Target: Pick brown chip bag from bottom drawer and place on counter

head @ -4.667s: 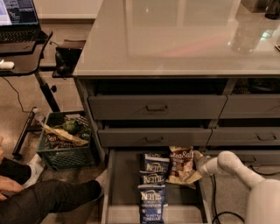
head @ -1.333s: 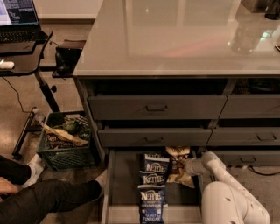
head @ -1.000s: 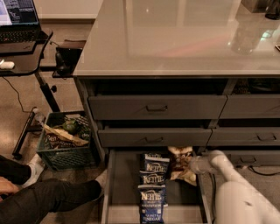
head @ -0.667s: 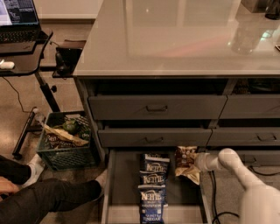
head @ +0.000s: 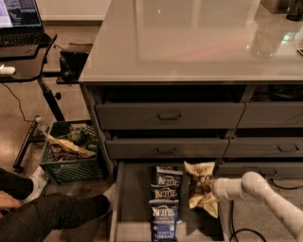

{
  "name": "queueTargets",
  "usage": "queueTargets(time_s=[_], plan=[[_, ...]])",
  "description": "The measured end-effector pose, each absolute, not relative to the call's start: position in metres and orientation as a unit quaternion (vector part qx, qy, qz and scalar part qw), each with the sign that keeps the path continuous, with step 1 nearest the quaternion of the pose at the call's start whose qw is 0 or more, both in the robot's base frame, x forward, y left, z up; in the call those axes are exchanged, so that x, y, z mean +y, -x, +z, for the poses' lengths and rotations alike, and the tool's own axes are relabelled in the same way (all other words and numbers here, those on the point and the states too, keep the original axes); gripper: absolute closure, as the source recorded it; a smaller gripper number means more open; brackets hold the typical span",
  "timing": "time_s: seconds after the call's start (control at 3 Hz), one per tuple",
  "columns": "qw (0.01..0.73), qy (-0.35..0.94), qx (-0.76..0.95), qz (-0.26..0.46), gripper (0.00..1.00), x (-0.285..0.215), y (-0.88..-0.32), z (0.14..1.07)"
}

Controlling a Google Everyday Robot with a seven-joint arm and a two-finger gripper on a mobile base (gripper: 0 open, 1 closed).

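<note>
Brown bag point(head: 198, 176) in gripper point(head: 209, 187) (beside Kettles point(head: 165, 204))

Off the far left corner of the tabletop point(head: 189, 52), a laptop point(head: 19, 14) glows on a black desk point(head: 28, 66), with a white mouse point(head: 5, 70) beside it. Down past the left edge, a green crate point(head: 71, 163) of snack bags sits on the floor. Somebody's dark-trousered leg point(head: 57, 212) stretches out there, white sock point(head: 35, 179) by the crate. Below the front edge, blue Kettle bags point(head: 164, 208) lie in a line, just left of the gripper point(head: 209, 187). Something clear and glassy point(head: 266, 40) stands near the far right corner.
</note>
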State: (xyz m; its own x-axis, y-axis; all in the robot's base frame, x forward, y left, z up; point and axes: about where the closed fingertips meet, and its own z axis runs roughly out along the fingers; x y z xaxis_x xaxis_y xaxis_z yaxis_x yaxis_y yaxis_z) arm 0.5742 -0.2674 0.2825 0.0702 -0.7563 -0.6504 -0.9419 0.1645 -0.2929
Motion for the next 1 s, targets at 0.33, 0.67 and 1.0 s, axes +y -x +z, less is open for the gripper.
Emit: queueTargets(time_s=[0.33, 0.67, 1.0], plan=[[0.338, 0.626, 0.681, 0.173, 1.00, -0.257, -0.521, 0.257], [0.341, 0.633, 0.673, 0.176, 1.00, -0.250, -0.487, 0.268], [0.351, 0.655, 0.649, 0.161, 1.00, -0.232, -0.465, 0.298]])
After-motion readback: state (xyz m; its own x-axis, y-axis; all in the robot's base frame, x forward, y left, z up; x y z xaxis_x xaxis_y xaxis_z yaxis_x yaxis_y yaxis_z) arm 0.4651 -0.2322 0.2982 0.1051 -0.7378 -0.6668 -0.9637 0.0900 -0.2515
